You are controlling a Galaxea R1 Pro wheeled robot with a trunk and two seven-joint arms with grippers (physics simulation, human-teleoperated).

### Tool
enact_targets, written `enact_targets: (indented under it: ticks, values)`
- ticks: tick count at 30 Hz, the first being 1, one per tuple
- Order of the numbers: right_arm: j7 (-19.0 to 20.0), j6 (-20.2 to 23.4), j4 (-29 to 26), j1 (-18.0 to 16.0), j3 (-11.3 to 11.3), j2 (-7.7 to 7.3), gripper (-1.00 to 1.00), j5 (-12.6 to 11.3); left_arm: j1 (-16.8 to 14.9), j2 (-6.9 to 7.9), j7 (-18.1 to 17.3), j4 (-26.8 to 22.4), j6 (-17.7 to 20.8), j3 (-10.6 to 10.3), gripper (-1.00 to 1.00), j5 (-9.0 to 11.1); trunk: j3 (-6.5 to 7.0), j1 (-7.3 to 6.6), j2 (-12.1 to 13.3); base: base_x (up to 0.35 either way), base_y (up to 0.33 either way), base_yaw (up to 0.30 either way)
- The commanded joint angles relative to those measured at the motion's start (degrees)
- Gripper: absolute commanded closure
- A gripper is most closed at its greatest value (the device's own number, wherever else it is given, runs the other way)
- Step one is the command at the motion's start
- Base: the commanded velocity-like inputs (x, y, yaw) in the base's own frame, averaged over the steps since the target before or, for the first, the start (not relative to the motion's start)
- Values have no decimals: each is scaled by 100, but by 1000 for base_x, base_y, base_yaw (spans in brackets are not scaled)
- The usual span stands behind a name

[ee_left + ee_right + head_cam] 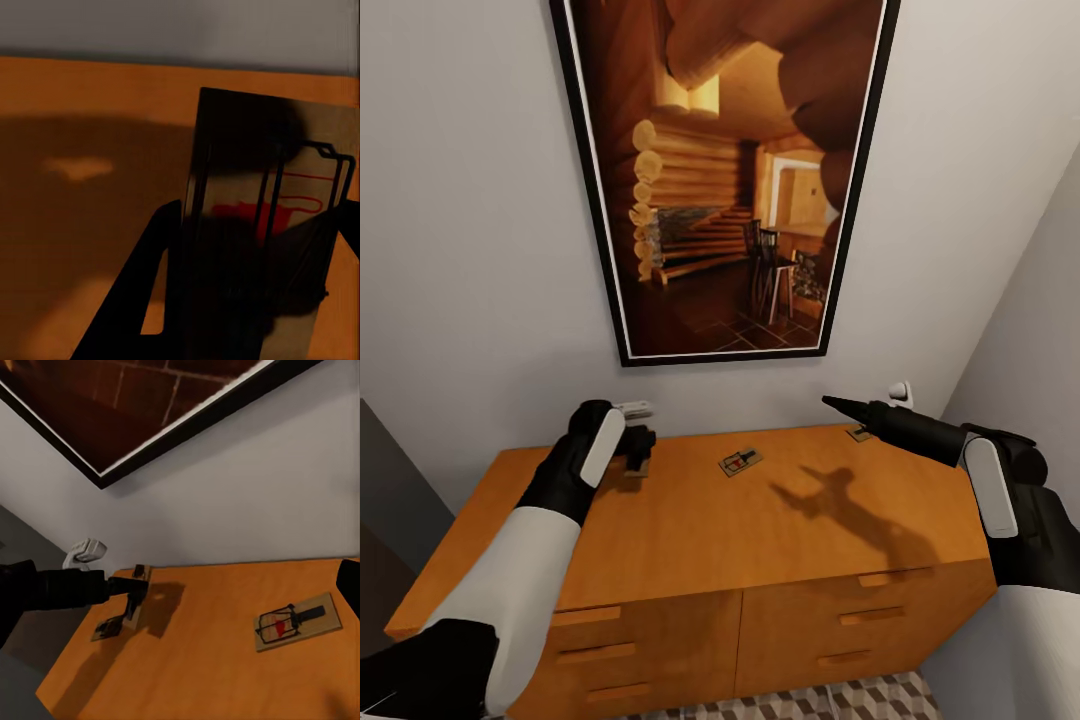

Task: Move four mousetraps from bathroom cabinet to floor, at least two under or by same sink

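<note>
The left hand [636, 446], just left of centre in the head view, has closed its fingers on a mousetrap [262, 225]. In the left wrist view that trap stands nearly on edge between the dark fingers, above the orange cabinet [690, 540] worktop. The right hand [840, 404], at the right of the head view, is open and holds nothing.

I judge the traps light, thin and stiff: little wooden boards, easily slid on the smooth top. They are best pinched across the long edges, clear of the wire bar.

A second mousetrap [741, 461] lies flat near the middle of the worktop. A third [859, 433] sits at the back edge just beneath the right hand.

The right wrist view shows the held mousetrap [109, 627] again, just below the left hand in that picture. The head view alone shows the drawers and a strip of patterned bathroom floor [830, 700] at the bottom.
</note>
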Motion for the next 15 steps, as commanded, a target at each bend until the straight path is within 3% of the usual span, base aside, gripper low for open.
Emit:
enact_targets:
  ticks: [1,15]
  values:
    - [31,24,0,-6,-6,0,-100,19,-12,-19,75,-6,21,-10,100,45,-8,1,-7,0,0,0]
    - [25,24,0,-6,-6,0,-100,27,-42,-50,79,6,37,-25,100,45,-8,1,-7,0,0,0]
